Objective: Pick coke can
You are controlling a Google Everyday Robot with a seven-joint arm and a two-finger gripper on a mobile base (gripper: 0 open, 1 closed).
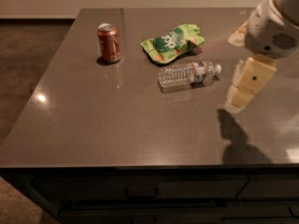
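A dark grey bench point(117, 125) fills most of the view, its glossy top catching a small bright glint near the left edge. Dark drawer fronts point(140, 190) run below its near edge, and brown carpet point(23, 55) lies to the left.

The robot's arm point(275, 27) comes in from the upper right corner as a rounded white housing. Below it hangs the gripper point(237, 98), a pale yellow piece tilted down and to the left above the right side of the bench. It casts a dark shadow point(238, 139) on the surface just in front. The gripper is wide open. It grasps nothing and touches none of the items.

A green snack bag point(173, 43) lies flat near the back middle of the bench. Just in front of it, a clear plastic water bottle point(187, 73) lies on its side with its cap pointing right, toward the gripper but apart from it.

The coke can point(109, 42) stands upright on the back left part of the bench, left of the snack bag and not touching it. It is red-orange with a silver top rim. It sits well apart from the gripper, with the bag and the bottle between them
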